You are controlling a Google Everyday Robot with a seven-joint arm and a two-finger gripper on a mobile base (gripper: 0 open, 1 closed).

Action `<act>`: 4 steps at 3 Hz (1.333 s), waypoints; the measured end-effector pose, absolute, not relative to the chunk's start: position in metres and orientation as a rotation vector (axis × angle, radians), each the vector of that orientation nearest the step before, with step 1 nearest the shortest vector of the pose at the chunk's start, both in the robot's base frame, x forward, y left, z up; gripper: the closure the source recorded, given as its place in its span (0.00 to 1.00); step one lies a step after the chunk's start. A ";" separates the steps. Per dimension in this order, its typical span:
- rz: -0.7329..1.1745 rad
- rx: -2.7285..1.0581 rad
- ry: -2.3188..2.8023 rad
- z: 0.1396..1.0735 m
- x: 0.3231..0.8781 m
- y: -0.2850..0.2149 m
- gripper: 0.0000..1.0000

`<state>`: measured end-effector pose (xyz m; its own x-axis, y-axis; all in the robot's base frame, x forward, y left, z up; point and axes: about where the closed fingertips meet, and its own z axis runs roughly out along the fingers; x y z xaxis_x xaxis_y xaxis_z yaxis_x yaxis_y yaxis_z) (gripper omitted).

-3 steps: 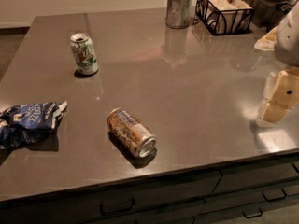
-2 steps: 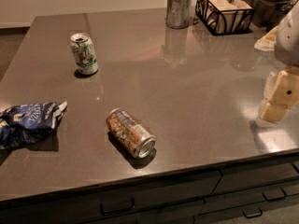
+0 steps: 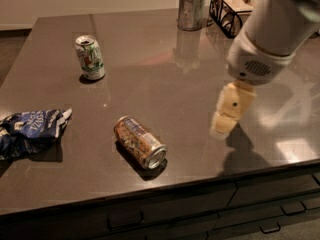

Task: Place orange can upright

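Now, starting from the left side of the table: no change to the crumpled blue bag, lying where it lay a second ago. Further right and farther away, same for the green-and-white can, standing upright and well apart from everything else.

Then, near the front edge and a little left of the middle, the orange can: lying on its side as before, one silver end turned toward the near right, not rolled, not touched. So far nothing done to the task's own thing.

Going on to the right, the real change: the claw, a second ago out by the right edge of the table, now brought leftward to hang over the table right of the middle. Roughly level with the orange can, but apart from it, with bare table between. Carrying nothing. Whether wide or narrow, cannot tell. Above it the white arm, now covering much of the far right corner.

Meaning for the task, as a judgement only: approach begun, grasp not yet made. Probably needs to go further left and lower, take the can across its body, then turn it until one silver end sits flat on the table. Risk to watch: rolling toward the near edge if nudged sideways.
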<state>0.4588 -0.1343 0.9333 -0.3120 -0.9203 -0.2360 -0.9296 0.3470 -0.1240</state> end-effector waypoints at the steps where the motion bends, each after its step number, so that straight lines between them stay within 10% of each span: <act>1: 0.146 -1.572 2.419 0.919 0.464 -0.094 0.00; 4: 0.077 -1.403 2.553 0.876 0.463 0.025 0.00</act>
